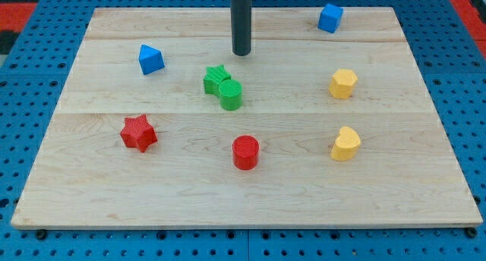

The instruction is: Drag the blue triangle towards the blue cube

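The blue triangle point(150, 59) lies on the wooden board at the upper left. The blue cube point(330, 18) sits near the board's top edge at the upper right. My tip point(241, 53) is at the end of the dark rod, at the upper middle of the board. It stands well to the right of the blue triangle and left of and below the blue cube, touching neither. It is behind and to the right of the green star.
A green star point(216, 79) touches a green cylinder point(231, 94) at the centre. A red star point(138, 133) lies lower left, a red cylinder point(245, 152) lower middle. A yellow hexagon point(343, 83) and a yellow heart-like block point(345, 143) lie at the right.
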You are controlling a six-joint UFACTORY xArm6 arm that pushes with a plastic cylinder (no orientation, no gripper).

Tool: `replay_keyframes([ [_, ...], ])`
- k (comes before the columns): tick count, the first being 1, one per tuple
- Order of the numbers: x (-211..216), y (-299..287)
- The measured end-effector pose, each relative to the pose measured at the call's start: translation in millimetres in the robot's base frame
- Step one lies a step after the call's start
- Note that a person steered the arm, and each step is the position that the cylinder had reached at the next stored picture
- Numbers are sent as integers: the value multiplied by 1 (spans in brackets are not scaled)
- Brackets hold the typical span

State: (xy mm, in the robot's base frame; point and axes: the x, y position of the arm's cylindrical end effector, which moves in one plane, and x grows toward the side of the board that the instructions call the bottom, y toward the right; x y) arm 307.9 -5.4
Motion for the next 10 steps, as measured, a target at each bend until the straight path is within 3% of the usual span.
replay_keyframes([
  [2,23,-44],
  [4,45,-158],
  [5,60,-183],
  [6,47,-220],
  [8,23,-115],
  [10,9,-181],
])
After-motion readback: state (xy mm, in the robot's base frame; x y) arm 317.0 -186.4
